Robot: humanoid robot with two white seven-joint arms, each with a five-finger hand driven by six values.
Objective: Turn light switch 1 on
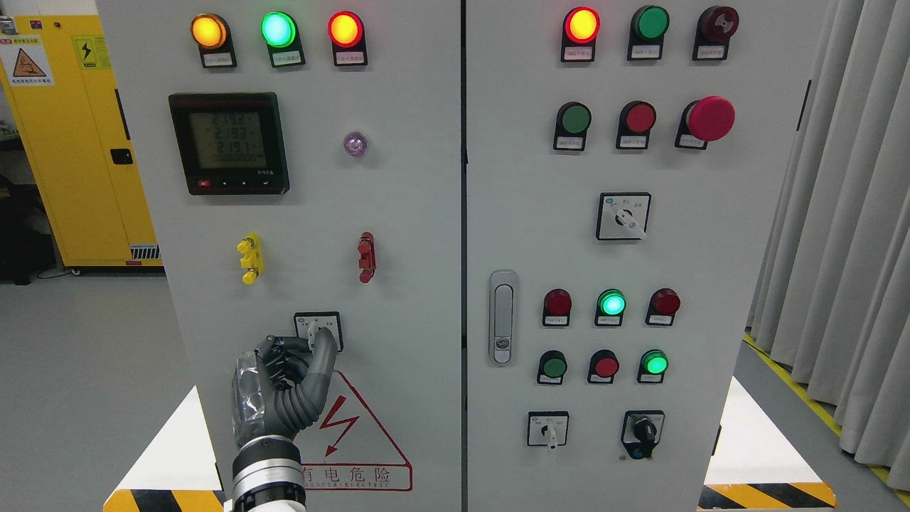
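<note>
My left hand (284,377) has its fingers curled around the rotary switch (318,331) knob on the left cabinet door (398,213).

Left hand (284,370) at rotary switch (318,330), below meter (229,142); warning triangle (355,434) just right of hand.

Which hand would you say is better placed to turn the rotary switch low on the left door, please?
Left. The left hand is raised against the left door, its fingers at the rotary switch. The right hand is not in view.
</note>
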